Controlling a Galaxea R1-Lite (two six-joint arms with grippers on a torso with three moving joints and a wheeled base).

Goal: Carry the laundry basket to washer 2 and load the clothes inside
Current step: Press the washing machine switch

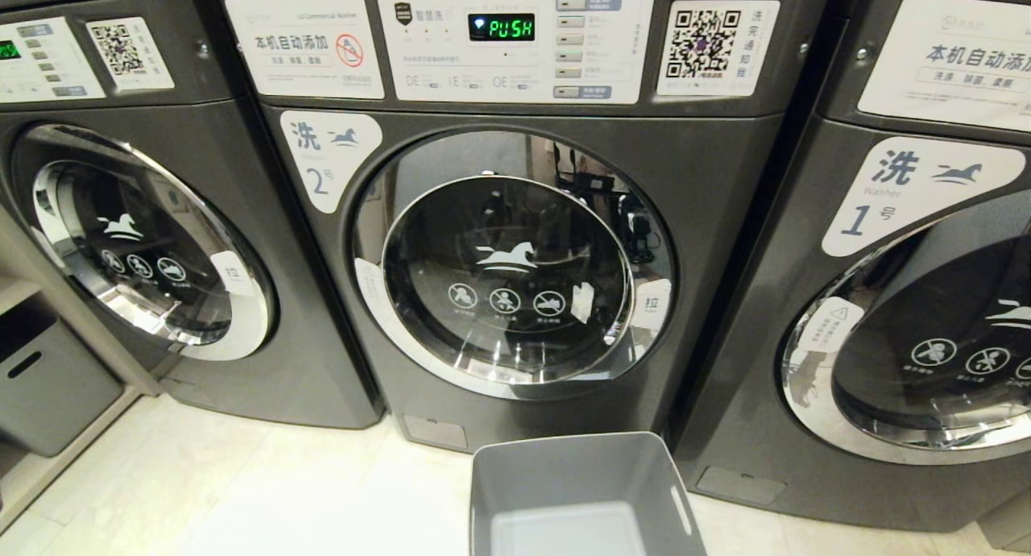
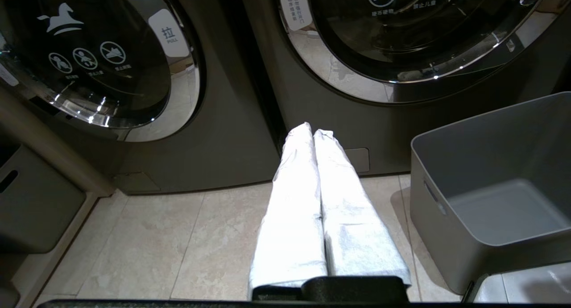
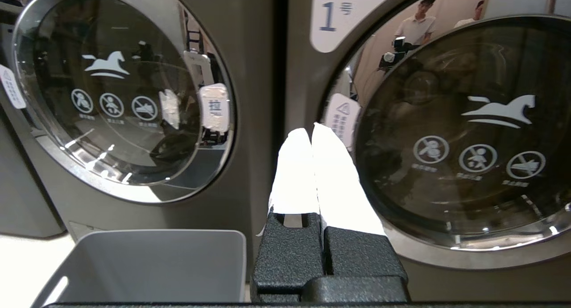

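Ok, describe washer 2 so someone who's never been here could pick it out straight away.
Three dark grey front-load washers stand in a row on the tiled floor. Washer 2 is the middle one, directly behind the grey basket. Its white label shows a blue 2, its display reads PUSH; the right-hand washer is labelled 1.

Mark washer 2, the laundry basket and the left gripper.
washer 2 (image 1: 507, 278): head view, centre of its closed glass door.
laundry basket (image 1: 573, 469): head view, inner back wall.
left gripper (image 2: 313, 130): left wrist view, where its two shut white fingertips meet.
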